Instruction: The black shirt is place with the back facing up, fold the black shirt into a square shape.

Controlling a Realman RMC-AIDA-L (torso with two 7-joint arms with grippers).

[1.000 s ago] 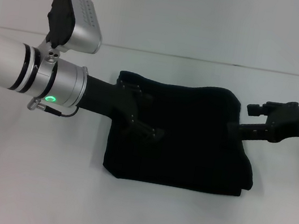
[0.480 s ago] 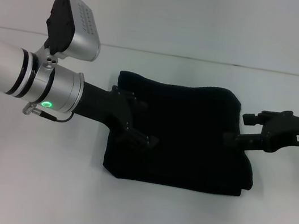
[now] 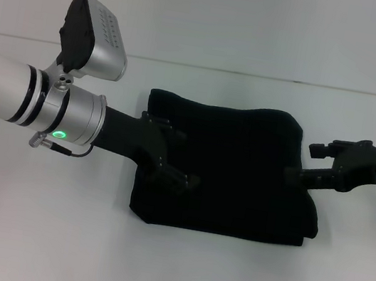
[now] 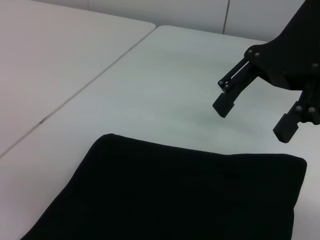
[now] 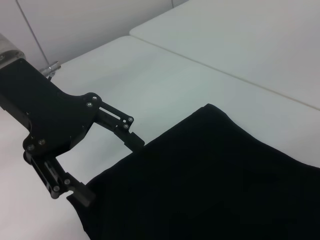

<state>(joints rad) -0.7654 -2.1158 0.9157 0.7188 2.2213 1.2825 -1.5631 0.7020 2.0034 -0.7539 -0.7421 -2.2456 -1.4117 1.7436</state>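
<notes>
The black shirt (image 3: 233, 173) lies flat on the white table as a folded, roughly square block, and no print shows on it. It is also visible in the left wrist view (image 4: 175, 200) and the right wrist view (image 5: 215, 185). My left gripper (image 3: 185, 157) hovers at the shirt's left edge, open and holding nothing; the right wrist view shows it (image 5: 107, 167) with its fingers spread. My right gripper (image 3: 300, 161) is at the shirt's right edge, open and empty. The left wrist view shows it (image 4: 255, 117) well above the table beside the cloth.
The white table (image 3: 29, 229) has a seam (image 3: 256, 76) running across it behind the shirt. Nothing else stands on it.
Both grippers have drifted slightly toward the near side of the table, staying open. The shirt has not moved.
</notes>
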